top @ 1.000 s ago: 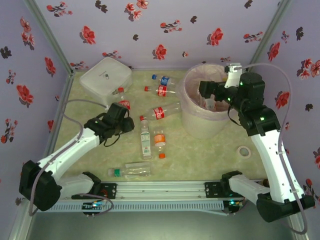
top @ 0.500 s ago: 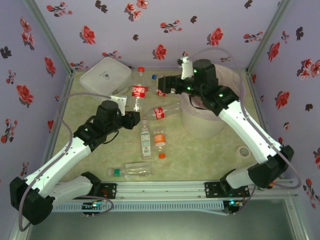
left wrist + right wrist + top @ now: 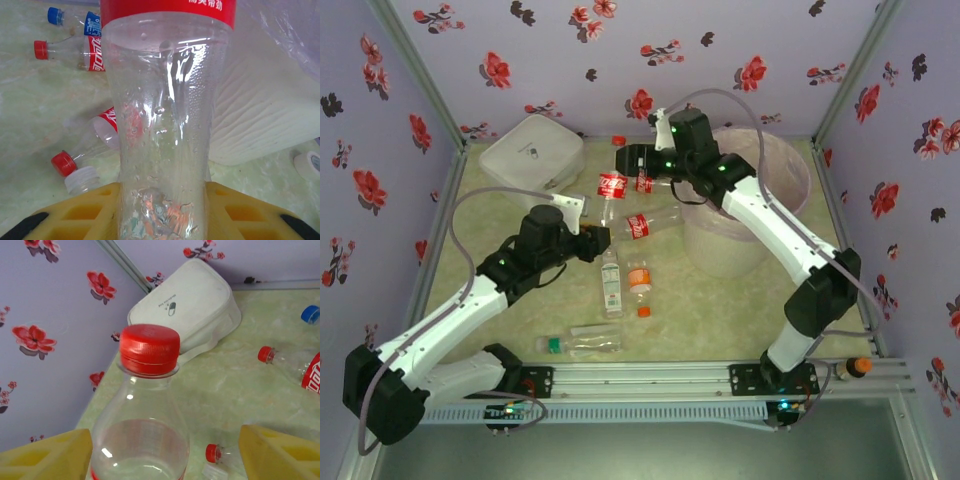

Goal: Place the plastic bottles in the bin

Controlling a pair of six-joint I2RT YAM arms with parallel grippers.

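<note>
Now the right claw (image 3: 162, 452) has swung left from the round pale pink-lined bin (image 3: 730, 255), upper right of centre, and gapes wide around the clear red-capped plastic bottle (image 3: 165, 125), held just left of the bin by the left claw (image 3: 162, 215): a handover looks near

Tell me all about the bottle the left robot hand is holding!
The bottle is clear plastic with a red cap, a red label with white writing and droplets on its wall. The left gripper is shut on its lower part with yellow fingers, holding it lifted. The open right gripper has a yellow finger on each side of its shoulder.
</note>
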